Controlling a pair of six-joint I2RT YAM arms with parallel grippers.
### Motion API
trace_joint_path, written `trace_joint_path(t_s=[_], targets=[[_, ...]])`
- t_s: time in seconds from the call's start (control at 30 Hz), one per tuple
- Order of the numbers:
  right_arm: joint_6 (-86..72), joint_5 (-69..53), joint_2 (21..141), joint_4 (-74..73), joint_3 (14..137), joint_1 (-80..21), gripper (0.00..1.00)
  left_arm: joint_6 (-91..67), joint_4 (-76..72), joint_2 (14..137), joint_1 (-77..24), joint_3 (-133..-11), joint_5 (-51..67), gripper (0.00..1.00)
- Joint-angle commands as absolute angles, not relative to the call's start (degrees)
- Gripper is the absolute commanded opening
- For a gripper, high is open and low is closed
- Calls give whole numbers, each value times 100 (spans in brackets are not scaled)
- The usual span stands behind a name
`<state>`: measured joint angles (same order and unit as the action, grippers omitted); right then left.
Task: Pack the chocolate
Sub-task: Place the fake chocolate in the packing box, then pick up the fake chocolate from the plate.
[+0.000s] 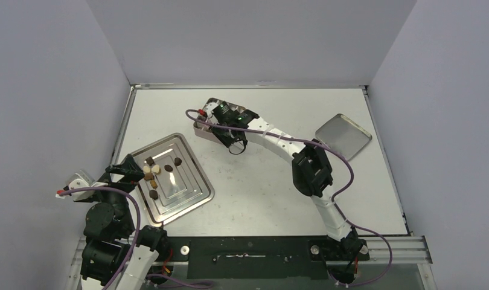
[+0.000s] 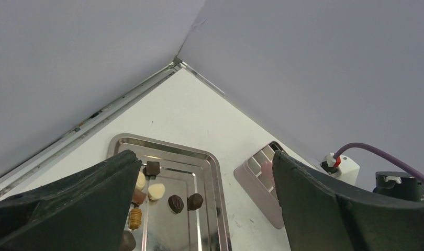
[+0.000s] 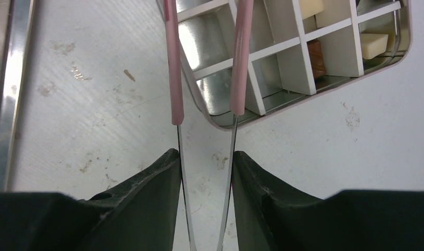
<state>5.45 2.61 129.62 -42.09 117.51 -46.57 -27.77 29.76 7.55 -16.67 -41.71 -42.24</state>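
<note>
Several small chocolates point(image 1: 154, 173), dark brown, tan and cream, lie on the silver stepped tray point(image 1: 194, 196); they also show in the left wrist view point(image 2: 175, 203). My left gripper point(image 1: 128, 167) is open and empty over the tray's left edge point(image 2: 205, 157). My right gripper point(image 1: 225, 119) is shut on metal tongs with pink tips point(image 3: 241, 52). The tips are apart and empty, over a corner cell of the gridded tin point(image 3: 325, 86). Cream pieces point(image 3: 375, 44) and a brown piece point(image 3: 315, 57) lie in the tin's cells.
The tin point(image 1: 201, 128) stands at the back centre, partly under my right wrist, and shows in the left wrist view point(image 2: 254, 183). Its lid point(image 1: 343, 135) lies face down at the back right. Grey walls close the table on three sides.
</note>
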Motion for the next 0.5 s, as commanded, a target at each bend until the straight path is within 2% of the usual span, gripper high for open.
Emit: trace_joint_path(t_s=[0.0, 0.47], targets=[[580, 347, 12142, -3861, 11591, -4944, 37, -2687, 2751, 812, -1626, -4178, -4216, 97], [639, -298, 12402, -3599, 11602, -5902, 37, -2644, 2671, 1160, -1523, -4161, -4102, 96]])
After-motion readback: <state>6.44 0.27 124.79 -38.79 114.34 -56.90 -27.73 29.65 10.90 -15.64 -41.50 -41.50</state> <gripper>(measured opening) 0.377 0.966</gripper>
